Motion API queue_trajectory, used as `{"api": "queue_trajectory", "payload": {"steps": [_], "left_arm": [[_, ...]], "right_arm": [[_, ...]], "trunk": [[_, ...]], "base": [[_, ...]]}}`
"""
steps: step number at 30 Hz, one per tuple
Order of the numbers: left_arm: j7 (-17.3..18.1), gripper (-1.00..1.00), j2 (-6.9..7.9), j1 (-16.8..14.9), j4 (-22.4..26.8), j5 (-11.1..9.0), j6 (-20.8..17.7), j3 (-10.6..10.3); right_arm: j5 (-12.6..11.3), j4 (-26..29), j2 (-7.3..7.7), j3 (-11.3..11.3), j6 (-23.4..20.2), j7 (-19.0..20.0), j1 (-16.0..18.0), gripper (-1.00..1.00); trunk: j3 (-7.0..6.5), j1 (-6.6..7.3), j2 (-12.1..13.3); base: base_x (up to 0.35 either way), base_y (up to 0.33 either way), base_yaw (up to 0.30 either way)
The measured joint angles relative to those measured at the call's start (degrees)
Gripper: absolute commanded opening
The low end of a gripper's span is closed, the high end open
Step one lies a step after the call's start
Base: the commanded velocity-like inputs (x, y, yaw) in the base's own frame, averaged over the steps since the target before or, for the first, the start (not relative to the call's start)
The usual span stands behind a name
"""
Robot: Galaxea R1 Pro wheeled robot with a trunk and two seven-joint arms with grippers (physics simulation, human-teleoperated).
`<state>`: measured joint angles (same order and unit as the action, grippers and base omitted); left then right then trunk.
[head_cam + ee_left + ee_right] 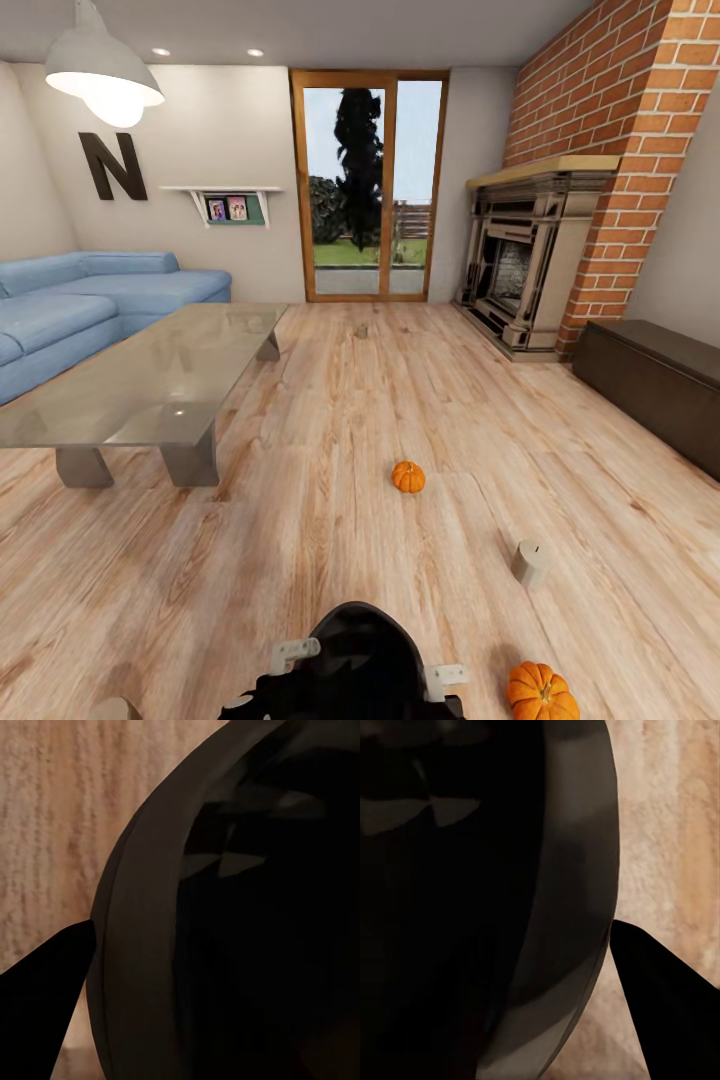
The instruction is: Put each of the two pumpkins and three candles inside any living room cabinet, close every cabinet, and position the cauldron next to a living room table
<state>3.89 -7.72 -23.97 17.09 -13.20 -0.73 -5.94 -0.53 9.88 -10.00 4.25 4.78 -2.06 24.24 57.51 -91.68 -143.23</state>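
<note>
Head view: the glossy black round-bellied cauldron (358,655) sits low between both arms; the grey glass-topped coffee table (150,385) lies ahead to the left. Approach it slowly and level. A wall letter "N" (113,166) reads.

Wrist views: the cauldron's rim is close to each claw; I cannot tell their opening or grip.

Open floor (330,520) ahead — pumpkin (408,477), candle (531,561) dot it.
</note>
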Motion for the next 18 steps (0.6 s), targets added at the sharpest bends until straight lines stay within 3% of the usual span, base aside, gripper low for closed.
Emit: {"api": "queue_trajectory", "payload": {"steps": [6,12,18], "left_arm": [[-0.08,-1.0,-0.01,-0.02,-0.02,0.02,0.0,-0.01],[-0.06,-1.0,0.01,0.01,-0.13,0.02,0.06,0.03],[-0.05,-1.0,0.01,0.02,-0.15,0.03,0.08,0.05]], "right_arm": [[-0.11,-0.01,0.0,0.1,-0.02,-0.06,0.02,-1.0],[-0.21,-0.07,0.0,0.24,-0.02,-0.05,-0.02,-1.0],[-0.23,-0.1,0.0,0.27,-0.03,-0.05,-0.01,-1.0]], "trunk": [[0.0,0.0,0.0],[-1.06,1.3,2.4],[-1.06,1.3,2.42]], "base": [[0.0,0.0,0.0],[0.0,0.0,0.0],[0.0,0.0,0.0]]}}
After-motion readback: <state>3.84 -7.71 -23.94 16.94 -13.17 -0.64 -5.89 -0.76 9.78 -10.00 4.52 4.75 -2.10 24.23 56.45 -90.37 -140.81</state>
